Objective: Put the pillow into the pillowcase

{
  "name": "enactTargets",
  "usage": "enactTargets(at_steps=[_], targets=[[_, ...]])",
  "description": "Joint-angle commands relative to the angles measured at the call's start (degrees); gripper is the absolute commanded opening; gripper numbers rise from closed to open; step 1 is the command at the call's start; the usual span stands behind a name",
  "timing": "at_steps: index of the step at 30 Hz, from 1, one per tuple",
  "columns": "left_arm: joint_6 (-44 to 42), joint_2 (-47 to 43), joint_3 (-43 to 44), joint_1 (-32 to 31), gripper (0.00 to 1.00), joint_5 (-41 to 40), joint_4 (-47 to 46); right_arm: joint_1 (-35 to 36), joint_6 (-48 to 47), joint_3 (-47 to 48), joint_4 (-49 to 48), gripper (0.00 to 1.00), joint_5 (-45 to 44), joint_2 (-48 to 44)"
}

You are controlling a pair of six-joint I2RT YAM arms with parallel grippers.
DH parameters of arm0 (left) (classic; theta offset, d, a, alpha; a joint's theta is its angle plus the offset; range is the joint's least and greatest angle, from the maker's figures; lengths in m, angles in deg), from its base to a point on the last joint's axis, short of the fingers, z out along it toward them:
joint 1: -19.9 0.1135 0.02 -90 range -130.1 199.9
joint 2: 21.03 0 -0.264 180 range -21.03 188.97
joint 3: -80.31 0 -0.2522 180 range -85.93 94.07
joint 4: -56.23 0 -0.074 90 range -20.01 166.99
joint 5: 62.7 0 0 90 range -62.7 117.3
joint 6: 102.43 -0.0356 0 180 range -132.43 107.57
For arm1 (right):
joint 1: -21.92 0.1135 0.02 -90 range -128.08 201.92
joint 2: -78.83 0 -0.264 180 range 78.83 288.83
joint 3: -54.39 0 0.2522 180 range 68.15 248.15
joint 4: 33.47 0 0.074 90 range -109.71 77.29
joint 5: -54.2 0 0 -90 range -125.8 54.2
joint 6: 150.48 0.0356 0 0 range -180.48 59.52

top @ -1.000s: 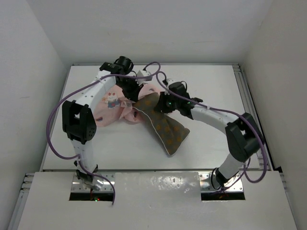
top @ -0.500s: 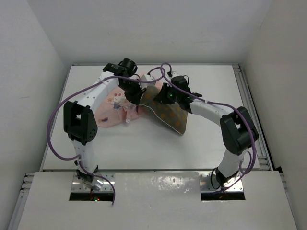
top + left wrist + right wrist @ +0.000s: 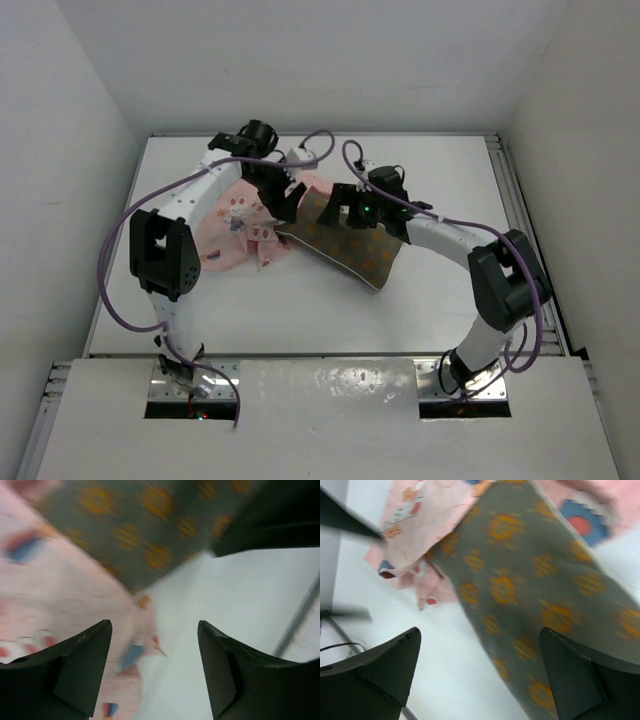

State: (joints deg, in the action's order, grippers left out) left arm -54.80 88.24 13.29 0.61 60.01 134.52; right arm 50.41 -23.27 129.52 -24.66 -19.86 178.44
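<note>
1. Your left pincer (image 3: 153, 625) is spread and holds nothing. Between its fingers you see only loose pink cloth and bare table (image 3: 240, 590).
2. Your right pincer (image 3: 480, 630) is also spread wide and empty. It hangs over the pillow (image 3: 530, 590).
3. The step in hand, as I judge it, is to take new grips: the left on the mouth of the pillowcase (image 3: 60, 605) and the right on the pillow. After that you push the pillow deeper in.
4. To do it well, close the left on one layer of the mouth edge only and lift it a little to open the mouth. If you pinch both layers, the mouth is shut and the pillow will only push the cloth along the table.
5. With the right, take the pillow by its edge near the middle, not at the free end. It looks soft and may fold if you push from far behind.
6. The pillow lies slanted in the middle of the table. Its far-left end is at the mouth, where pink cloth covers its corners, and most of it is outside.
7. The left pincer is just beside that end, and the right is over the pillow's upper part. The pillowcase lies crumpled to the left.
8. The two pincers are near each other, so move them one at a time.
</note>
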Motion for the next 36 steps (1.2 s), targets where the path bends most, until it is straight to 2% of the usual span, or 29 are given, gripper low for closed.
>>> enactTargets(at_steps=[1,4,7,11,13,16,19,20,22,23,25,28,30,36], targets=[[11.85,0.32,6.77,1.80,0.68,-3.16,-14.85,-4.57,-2.58,-2.47,1.43,0.99,-0.21,-7.23],[16.35,1.73,7.30,-1.00,0.68,-14.38,-25.74,-8.35,-3.55,-2.83,3.54,0.99,-3.63,-9.79],[15.22,5.32,8.26,-3.73,0.68,-20.22,-28.05,-10.20,-4.07,-0.38,4.77,0.96,-4.52,-8.30],[13.81,10.42,11.43,-4.62,0.68,-23.65,-23.94,-10.12,-5.13,7.52,11.08,0.99,0.13,-0.93],[13.46,12.36,11.44,-4.71,0.68,-24.53,-22.36,-9.07,-5.04,10.34,11.54,0.99,4.24,3.29],[13.37,13.60,10.39,-4.62,0.64,-26.55,-21.38,-6.44,-4.96,11.15,10.05,0.99,5.85,6.98],[13.02,13.77,8.89,-4.53,0.50,-27.09,-20.50,-3.72,-3.55,10.53,7.16,0.99,6.73,9.45],[12.93,13.51,8.62,-4.36,0.38,-26.47,-20.33,-3.18,-2.77,10.36,5.49,0.99,7.86,10.94],[12.93,12.99,8.01,-4.27,0.26,-25.68,-19.97,-1.87,-0.75,9.39,2.95,0.99,8.66,12.00],[13.01,12.46,7.92,-4.18,0.12,-25.24,-19.97,-1.51,-0.13,8.87,1.10,0.99,8.84,12.44],[13.54,12.02,8.01,-4.27,0.00,-24.45,-19.89,-0.72,0.67,7.46,-0.67,0.89,9.37,12.36],[13.72,10.88,8.97,-4.18,0.00,-21.82,-18.92,-0.37,1.72,6.14,-2.34,0.28,9.28,11.92],[13.80,10.26,10.28,-4.18,0.00,-19.02,-17.87,-0.36,1.81,5.61,-2.61,0.00,8.58,11.39],[11.88,7.80,16.62,-4.35,0.00,-14.34,-13.91,0.07,0.50,4.73,-4.80,0.00,10.24,7.19]])
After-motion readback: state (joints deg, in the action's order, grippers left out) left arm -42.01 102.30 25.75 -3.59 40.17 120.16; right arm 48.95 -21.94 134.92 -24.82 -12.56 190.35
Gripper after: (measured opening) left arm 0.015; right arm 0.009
